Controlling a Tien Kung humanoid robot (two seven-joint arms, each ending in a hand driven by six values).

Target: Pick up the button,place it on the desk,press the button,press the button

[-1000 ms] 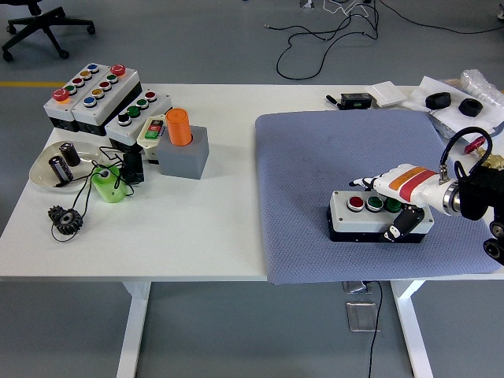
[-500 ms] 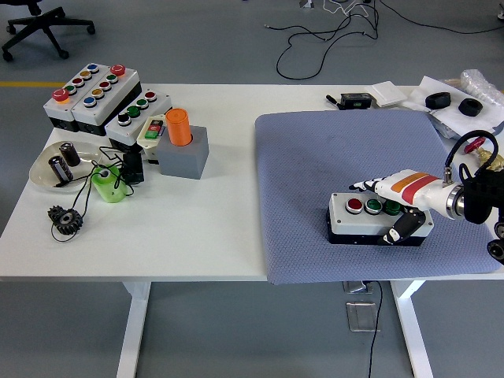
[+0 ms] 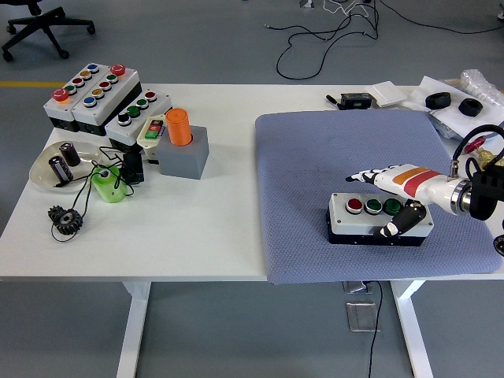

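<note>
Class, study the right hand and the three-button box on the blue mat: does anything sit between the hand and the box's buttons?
Nothing visible does. The right hand hovers directly over the button box on the blue mat, its fingers extended above the far edge and thumb near the rightmost green button. The mat around the box is bare.

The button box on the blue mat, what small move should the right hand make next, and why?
Probably lower a fingertip onto one button. The button box already sits flat on the blue mat, so placing looks done. The right hand hangs over its far edge with fingers spread, holding nothing, thumb by the green buttons; the red button is uncovered.
</note>
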